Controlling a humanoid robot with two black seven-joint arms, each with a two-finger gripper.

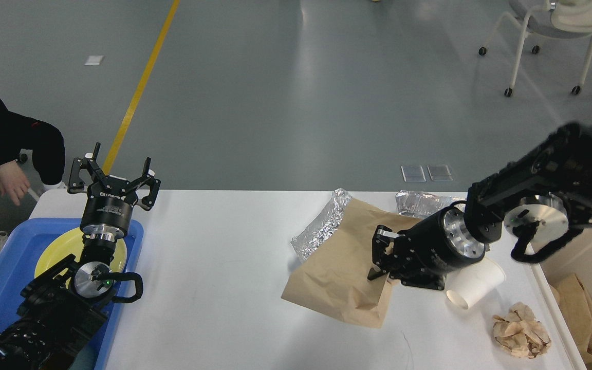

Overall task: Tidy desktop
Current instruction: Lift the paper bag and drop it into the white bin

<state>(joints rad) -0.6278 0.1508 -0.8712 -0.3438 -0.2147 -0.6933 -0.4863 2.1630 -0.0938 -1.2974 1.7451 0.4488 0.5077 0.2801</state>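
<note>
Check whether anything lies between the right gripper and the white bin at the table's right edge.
Yes. A white paper cup lies on its side just right of the right gripper, which holds a brown paper bag; a crumpled brown paper ball sits nearer the cream-white bin.

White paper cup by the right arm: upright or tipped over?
Tipped over. The paper cup lies on its side on the desktop, its open mouth facing the near-left.

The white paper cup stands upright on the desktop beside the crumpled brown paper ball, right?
Not quite. In the head view the white paper cup lies on its side on the desktop, its open mouth facing the near edge. The crumpled brown paper ball does sit beside it.
</note>
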